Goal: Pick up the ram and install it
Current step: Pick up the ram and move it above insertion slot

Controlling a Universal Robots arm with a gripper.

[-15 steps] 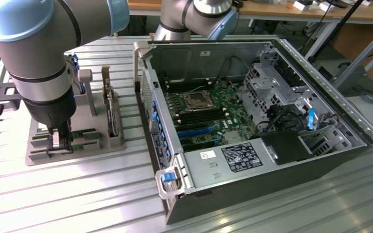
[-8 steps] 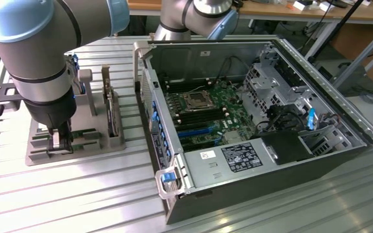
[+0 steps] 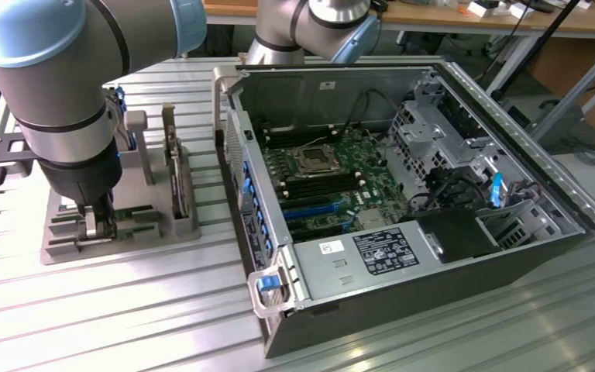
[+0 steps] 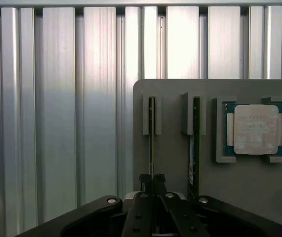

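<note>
The ram [image 4: 152, 133] stands on edge in a slot of the grey holder [image 4: 173, 148], seen as a thin dark green strip. My gripper [image 4: 152, 178] sits over the middle of it, its two black fingers pressed together on the strip's edge. In the exterior view the gripper [image 3: 97, 226] reaches straight down into the holder [image 3: 163, 225] at the exterior view's left, and the arm hides the ram there. The open computer case [image 3: 380, 263] lies to the right with its green motherboard [image 3: 328, 178] exposed.
A second, thicker card [image 4: 195, 143] stands in the neighbouring slot, close beside the ram. A processor chip [image 4: 257, 129] lies in a square pocket of the holder. A wider upright card [image 3: 179, 174] stands between gripper and case. Everything rests on a ribbed aluminium table [image 3: 122, 310].
</note>
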